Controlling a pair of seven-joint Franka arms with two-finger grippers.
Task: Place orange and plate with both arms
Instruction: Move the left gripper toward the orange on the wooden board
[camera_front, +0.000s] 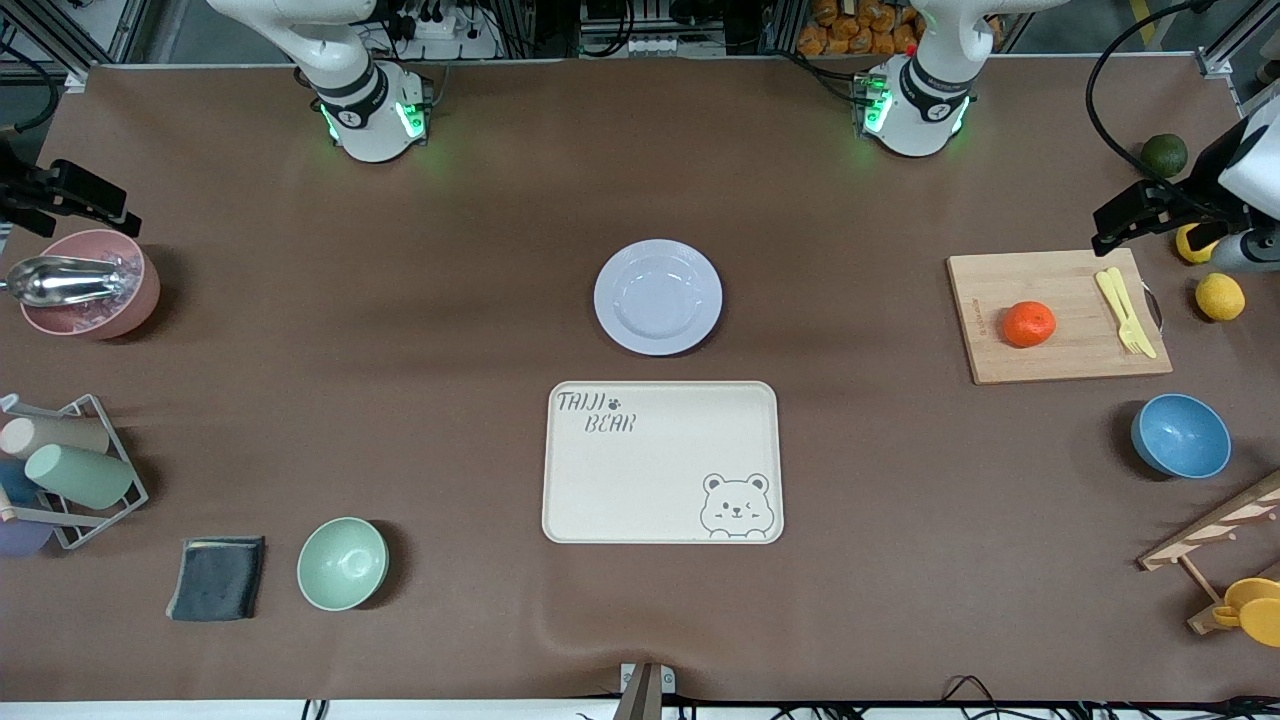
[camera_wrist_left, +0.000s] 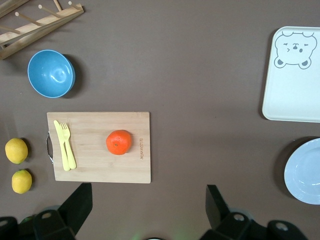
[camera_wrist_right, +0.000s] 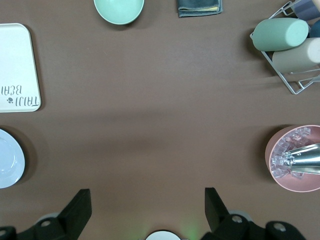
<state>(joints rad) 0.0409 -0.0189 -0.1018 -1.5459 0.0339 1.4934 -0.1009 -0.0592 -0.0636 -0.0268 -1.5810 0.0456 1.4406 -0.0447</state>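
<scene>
Nearest my camera, a folded dark grey cloth (camera_front: 217, 577) and a pale green bowl (camera_front: 342, 563) sit toward the right arm's end of the brown table (camera_front: 450, 330). A touch farther lies the cream rectangular tray with the bear drawing (camera_front: 661, 461), mid-table. A wire rack holding tumblers on their sides (camera_front: 65, 470) sits at the right arm's end; at the left arm's end I see a wooden peg rack (camera_front: 1215, 528) and, farther still, a blue bowl (camera_front: 1181, 435).

Next out, the round pale lavender-white plate (camera_front: 657, 296) rests flat on the table, just past the tray and apart from it. The small reddish-orange orange (camera_front: 1029, 323) sits on a bamboo cutting board (camera_front: 1056, 316) toward the left arm's end, with yellow plastic cutlery (camera_front: 1125, 311) beside it on the same board. Two yellow lemons (camera_front: 1219, 296) lie just off the board's edge, a dark green fruit (camera_front: 1163, 154) farther away again.

A pink bowl with ice and a metal scoop (camera_front: 88, 283) sits at the right arm's end.

Left gripper (camera_wrist_left: 146, 207) hangs over the table beside the board, jaws wide, holding nothing. Right gripper (camera_wrist_right: 146, 209) hangs over bare table near the pink bowl, jaws wide and empty.
</scene>
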